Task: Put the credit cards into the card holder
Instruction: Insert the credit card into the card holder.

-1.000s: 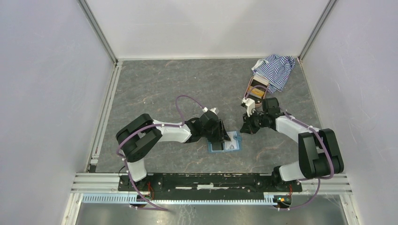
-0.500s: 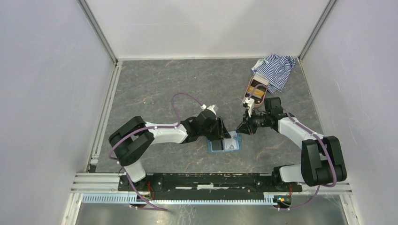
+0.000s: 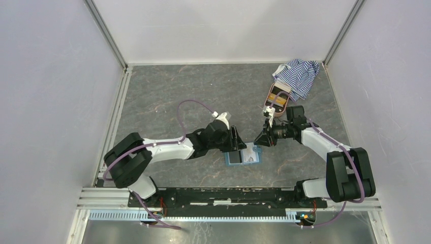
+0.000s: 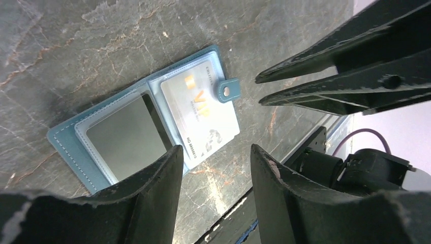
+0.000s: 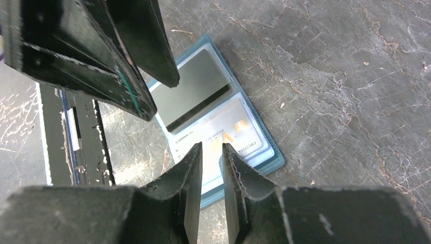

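The teal card holder (image 3: 228,162) lies open on the table between both grippers. Its left pocket holds a dark grey credit card (image 4: 127,140). A pale gold-lettered credit card (image 4: 201,114) lies in the right half, within the wallet's edge, with the snap tab (image 4: 227,90) resting on its corner. My left gripper (image 4: 214,152) hovers open and empty just above the holder's left side. My right gripper (image 5: 212,150) hovers over the pale card (image 5: 228,136) with its jaws a narrow gap apart and nothing between them.
A pink oval case (image 3: 278,96) with tan-gold cards inside sits at the back right, next to a blue-white striped cloth (image 3: 297,75). The metal rail (image 3: 228,195) runs along the table's near edge, close below the wallet.
My left arm has risen and its jaws have widened. My right gripper has risen and parted its jaws slightly. The wallet has not moved.
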Controlling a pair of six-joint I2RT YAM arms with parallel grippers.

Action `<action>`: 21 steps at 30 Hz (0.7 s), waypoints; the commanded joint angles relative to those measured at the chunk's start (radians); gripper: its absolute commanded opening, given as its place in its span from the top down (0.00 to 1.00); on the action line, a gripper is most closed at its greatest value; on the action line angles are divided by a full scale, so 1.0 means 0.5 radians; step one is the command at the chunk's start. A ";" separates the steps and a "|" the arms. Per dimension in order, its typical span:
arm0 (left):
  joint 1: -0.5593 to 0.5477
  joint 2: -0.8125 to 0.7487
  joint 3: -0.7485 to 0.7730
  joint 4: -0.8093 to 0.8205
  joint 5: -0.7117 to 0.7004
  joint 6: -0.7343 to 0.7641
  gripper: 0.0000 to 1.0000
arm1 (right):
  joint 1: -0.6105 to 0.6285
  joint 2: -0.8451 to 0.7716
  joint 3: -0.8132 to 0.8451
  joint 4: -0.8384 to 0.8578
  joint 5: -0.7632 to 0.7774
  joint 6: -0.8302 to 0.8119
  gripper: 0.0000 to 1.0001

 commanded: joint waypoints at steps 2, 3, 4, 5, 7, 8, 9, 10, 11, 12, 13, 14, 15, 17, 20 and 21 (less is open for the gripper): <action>-0.009 -0.243 -0.105 0.165 -0.175 0.177 0.42 | -0.002 -0.057 -0.042 0.119 -0.087 0.062 0.73; -0.010 -0.286 -0.134 0.188 -0.218 0.195 0.41 | -0.004 -0.056 -0.050 0.132 -0.087 0.077 0.73; -0.010 -0.333 -0.159 0.205 -0.256 0.224 0.41 | -0.004 -0.049 -0.057 0.152 -0.087 0.094 0.72; -0.010 -0.401 -0.198 0.222 -0.294 0.242 0.41 | -0.005 -0.041 -0.065 0.174 -0.082 0.116 0.72; -0.011 -0.514 -0.260 0.275 -0.377 0.275 0.39 | 0.000 -0.011 -0.068 0.199 -0.079 0.143 0.72; -0.011 -0.575 -0.312 0.303 -0.410 0.297 0.36 | 0.005 0.006 -0.066 0.206 -0.077 0.157 0.72; -0.009 -0.632 -0.347 0.333 -0.445 0.315 0.32 | 0.013 0.020 -0.063 0.210 -0.068 0.162 0.72; -0.010 -0.682 -0.387 0.360 -0.486 0.327 0.26 | 0.023 0.034 -0.057 0.209 -0.062 0.162 0.72; -0.011 -0.731 -0.434 0.400 -0.534 0.328 0.17 | 0.034 0.044 -0.054 0.209 -0.055 0.160 0.72; -0.009 -0.771 -0.481 0.450 -0.576 0.323 0.07 | 0.050 0.050 -0.052 0.210 -0.039 0.160 0.72; 0.000 -0.805 -0.534 0.505 -0.608 0.307 0.01 | 0.073 0.058 -0.048 0.211 -0.021 0.155 0.71; 0.007 -0.828 -0.586 0.563 -0.622 0.271 0.00 | 0.096 0.057 -0.046 0.208 0.011 0.146 0.71; 0.024 -0.839 -0.634 0.612 -0.617 0.214 0.00 | 0.129 0.057 -0.044 0.204 0.046 0.135 0.70; 0.070 -0.823 -0.723 0.797 -0.488 0.144 0.00 | 0.190 0.051 -0.035 0.187 0.110 0.104 0.70; 0.082 -0.739 -0.746 0.925 -0.286 0.095 0.01 | 0.271 0.043 -0.026 0.178 0.194 0.092 0.69; 0.082 -0.697 -0.728 0.949 -0.191 0.091 0.03 | 0.292 0.043 -0.028 0.176 0.229 0.089 0.68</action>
